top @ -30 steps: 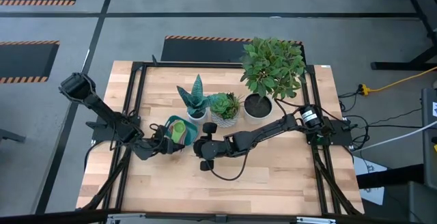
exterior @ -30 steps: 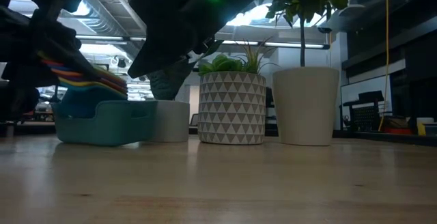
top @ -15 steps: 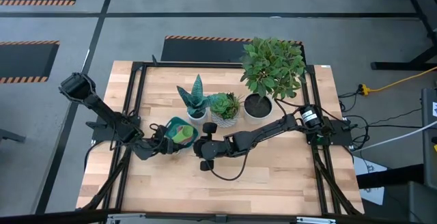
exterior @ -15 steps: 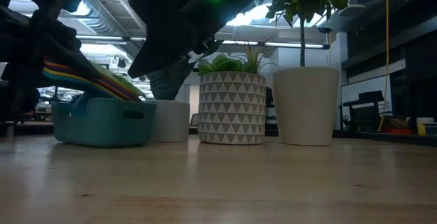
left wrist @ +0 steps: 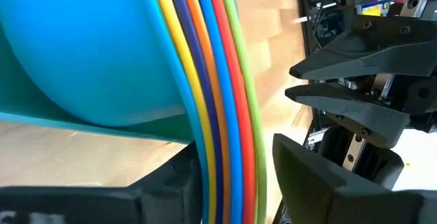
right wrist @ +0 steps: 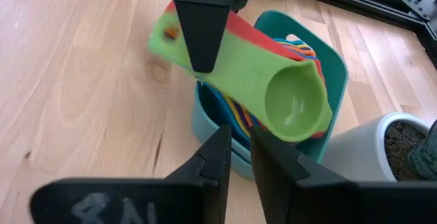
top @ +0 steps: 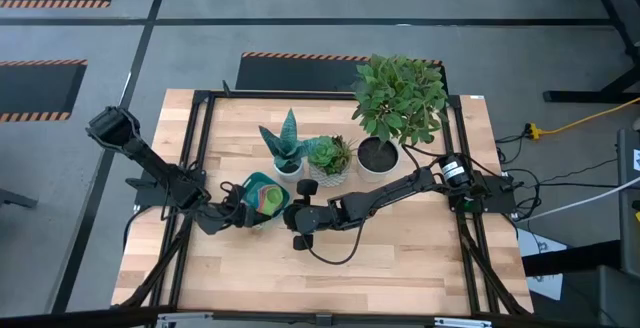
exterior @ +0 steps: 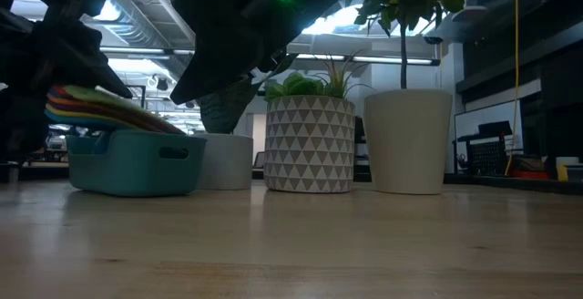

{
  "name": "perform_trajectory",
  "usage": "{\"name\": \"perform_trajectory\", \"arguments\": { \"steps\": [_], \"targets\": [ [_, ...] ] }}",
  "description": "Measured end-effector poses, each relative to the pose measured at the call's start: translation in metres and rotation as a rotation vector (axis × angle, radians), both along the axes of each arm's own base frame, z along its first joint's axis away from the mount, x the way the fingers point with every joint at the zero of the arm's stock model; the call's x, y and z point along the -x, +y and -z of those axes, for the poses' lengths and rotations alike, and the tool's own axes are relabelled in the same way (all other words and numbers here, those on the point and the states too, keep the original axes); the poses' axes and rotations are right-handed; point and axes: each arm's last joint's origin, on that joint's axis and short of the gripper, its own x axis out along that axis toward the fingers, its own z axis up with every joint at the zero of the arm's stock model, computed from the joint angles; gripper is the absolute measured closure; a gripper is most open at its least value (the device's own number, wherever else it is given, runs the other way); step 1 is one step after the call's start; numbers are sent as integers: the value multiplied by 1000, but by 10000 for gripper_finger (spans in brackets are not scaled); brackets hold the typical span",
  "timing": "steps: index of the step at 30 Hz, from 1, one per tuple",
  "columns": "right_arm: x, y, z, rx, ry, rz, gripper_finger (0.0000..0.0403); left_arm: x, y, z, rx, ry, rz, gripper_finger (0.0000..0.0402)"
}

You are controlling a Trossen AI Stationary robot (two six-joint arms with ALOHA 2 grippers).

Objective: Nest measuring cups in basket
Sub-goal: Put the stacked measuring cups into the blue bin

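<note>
Nested stack of measuring cups [right wrist: 273, 87] resting in the teal basket [right wrist: 333, 80], green cup on top, handles fanned out past the basket rim toward the left arm. Left end effector [top: 236, 214] at the handle end just beside the basket, one finger on either side of the coloured handle edges; in the left wrist view a sliver of space on the right side only, so apparently a loosening hold rather than a firm clamp. Right end effector [right wrist: 235, 157] just beside the basket on the opposite side, fingers nearly together, nothing between them.

Best handling now, as a judgement: spread the left fingers fully before backing straight away along the handles, so the stack is not dragged or tipped out.

Beyond the basket on the wooden counter [top: 400, 258], three potted plants [top: 327, 158]. Lower cups hidden under the green one; count unclear. Low view partly blocked by dark arm shapes.
</note>
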Motion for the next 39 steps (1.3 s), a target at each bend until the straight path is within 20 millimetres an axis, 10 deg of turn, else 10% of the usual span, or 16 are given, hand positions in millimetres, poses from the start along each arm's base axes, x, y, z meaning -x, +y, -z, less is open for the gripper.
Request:
{"name": "perform_trajectory", "arguments": {
  "steps": [39],
  "targets": [
    [0,0,0,5,2,-1,341,16,7,-8,75,128,135,241]
  ]
}}
